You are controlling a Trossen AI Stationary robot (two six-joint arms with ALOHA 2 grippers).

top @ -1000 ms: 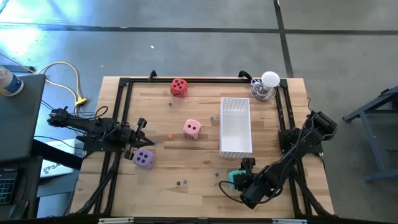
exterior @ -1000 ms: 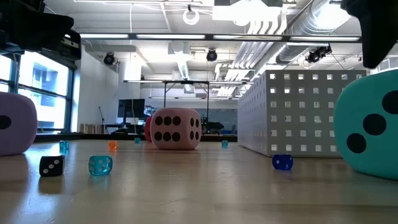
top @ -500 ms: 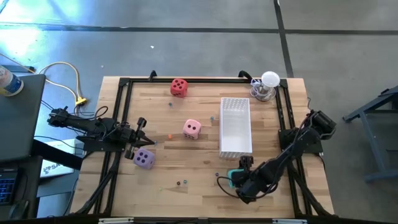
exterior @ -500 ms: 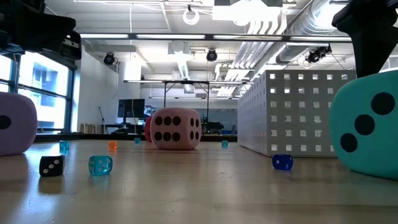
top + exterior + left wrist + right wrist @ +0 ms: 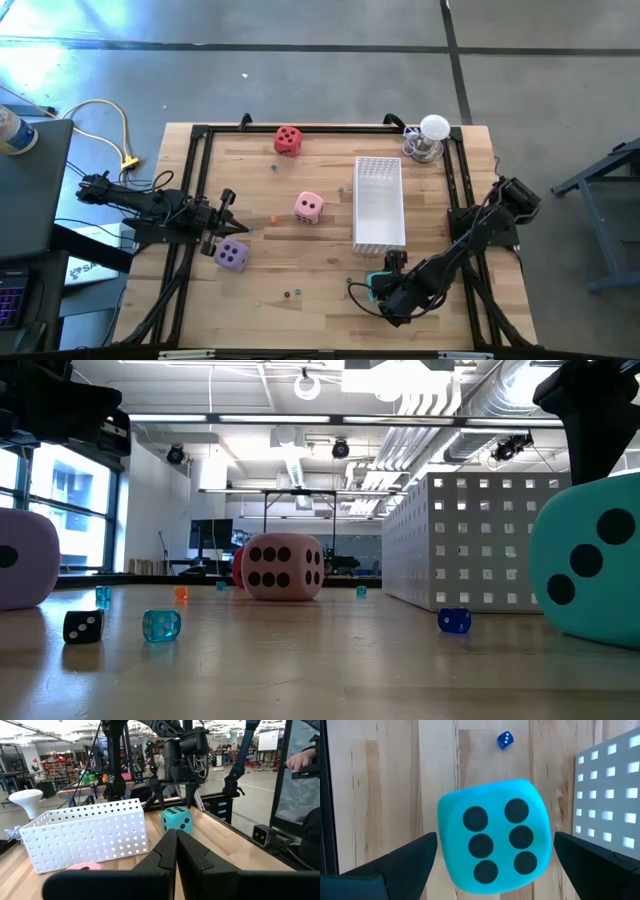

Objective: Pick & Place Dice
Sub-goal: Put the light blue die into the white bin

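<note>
The green die [image 5: 495, 837], teal with dark pips, rests on the wood table near its front right, six pips up. My right gripper [image 5: 390, 291] hangs open above it and points down. One finger [image 5: 405, 860] stands on each side of the die, clear of it. The pink die [image 5: 309, 207] sits mid-table, the red die [image 5: 288, 140] at the far edge and the purple die [image 5: 232, 256] at the left. My left gripper [image 5: 176, 834] waits shut and level, just beyond the purple die.
A white perforated basket [image 5: 379, 203] stands just beyond the green die. Tiny dice lie about: blue [image 5: 454, 620], cyan [image 5: 161, 625], black [image 5: 83, 625]. A white dome-topped object [image 5: 433, 135] sits at the far right corner. A black frame [image 5: 200, 135] rims the table.
My right gripper has edged a little toward the table's left over the green die, then kept still, staying open. In the low view the die now sits slightly farther left than before.
</note>
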